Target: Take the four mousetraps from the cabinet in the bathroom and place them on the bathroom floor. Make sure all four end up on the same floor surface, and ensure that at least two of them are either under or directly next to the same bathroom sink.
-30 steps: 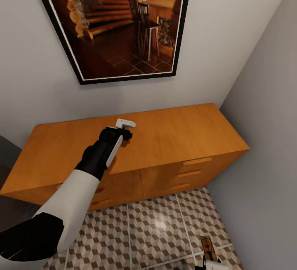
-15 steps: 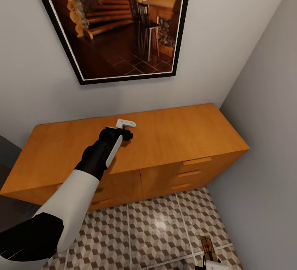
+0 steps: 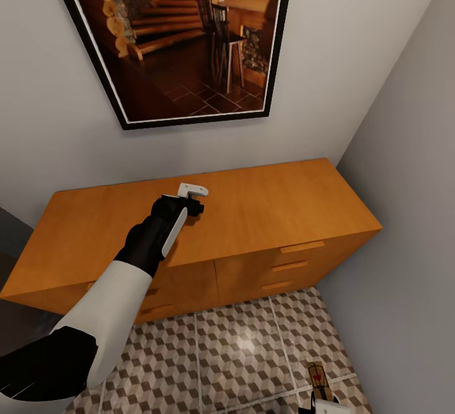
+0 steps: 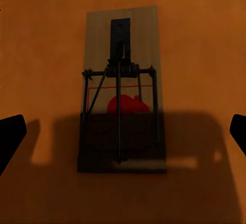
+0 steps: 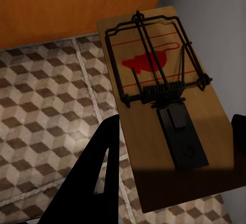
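**Ana:** Head view first, left to right. What's around?

**Ben:** The left arm (image 3: 114, 294) reaches over the orange cabinet (image 3: 265, 212), with the left gripper (image 3: 191, 191) low above the middle of its top. A big framed picture (image 3: 183, 35) hangs on the grey wall behind. At right a side wall closes the corner, and the tiled floor (image 3: 240, 351) runs in front of the drawers.

**Ana:** Anything blocking the left gripper?

**Ben:** No. In the left wrist view a mousetrap (image 4: 122, 88) lies flat on the cabinet top, between the two dark fingertips (image 4: 10, 137), which stand wide apart and touch nothing. Its shadow covers the trap's near end.

**Ana:** And the right side?

**Ben:** The right gripper (image 3: 323, 406) peeks in at the bottom edge of the head view. In the right wrist view it is clamped on a second mousetrap (image 5: 164, 106), held above the floor tiles beside the cabinet's corner
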`<state>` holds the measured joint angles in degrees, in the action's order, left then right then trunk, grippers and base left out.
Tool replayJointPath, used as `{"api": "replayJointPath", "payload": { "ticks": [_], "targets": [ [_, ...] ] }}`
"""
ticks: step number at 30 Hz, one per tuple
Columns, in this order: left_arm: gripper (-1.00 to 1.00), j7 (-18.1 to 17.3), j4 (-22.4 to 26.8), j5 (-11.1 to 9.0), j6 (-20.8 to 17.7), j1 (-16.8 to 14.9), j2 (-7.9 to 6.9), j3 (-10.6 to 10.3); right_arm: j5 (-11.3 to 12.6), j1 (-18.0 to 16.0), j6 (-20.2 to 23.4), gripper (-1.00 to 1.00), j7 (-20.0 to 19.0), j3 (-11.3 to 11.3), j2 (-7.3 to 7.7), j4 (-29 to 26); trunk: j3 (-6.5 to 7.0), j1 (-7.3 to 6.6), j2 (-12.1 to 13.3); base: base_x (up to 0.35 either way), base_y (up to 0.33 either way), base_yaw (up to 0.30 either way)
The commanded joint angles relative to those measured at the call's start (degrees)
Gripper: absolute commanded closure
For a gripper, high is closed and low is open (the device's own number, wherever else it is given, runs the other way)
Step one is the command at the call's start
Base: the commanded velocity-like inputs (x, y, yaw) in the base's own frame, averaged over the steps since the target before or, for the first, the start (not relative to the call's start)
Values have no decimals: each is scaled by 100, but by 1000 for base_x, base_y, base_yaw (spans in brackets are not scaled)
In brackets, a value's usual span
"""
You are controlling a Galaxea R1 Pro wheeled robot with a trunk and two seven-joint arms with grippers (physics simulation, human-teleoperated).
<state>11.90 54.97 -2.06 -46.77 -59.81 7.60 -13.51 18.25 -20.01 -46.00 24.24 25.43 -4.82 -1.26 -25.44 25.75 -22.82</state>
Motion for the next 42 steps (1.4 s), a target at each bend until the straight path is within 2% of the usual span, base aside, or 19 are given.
{"api": "replayJointPath", "payload": {
  "ticks": [1, 42],
  "targets": [
    [-100, 31, 4, -23, -25, -4, -2, -11, 38, -3, -15, 100, 21, 50, -2, 3, -8, 3, -10, 0, 0, 0],
    [-100, 31, -4, -31, -16, 77, -4, -3, 39, -3, -6, 100, 23, 50, -2, 3, -12, 3, -10, 0, 0, 0]
  ]
}}
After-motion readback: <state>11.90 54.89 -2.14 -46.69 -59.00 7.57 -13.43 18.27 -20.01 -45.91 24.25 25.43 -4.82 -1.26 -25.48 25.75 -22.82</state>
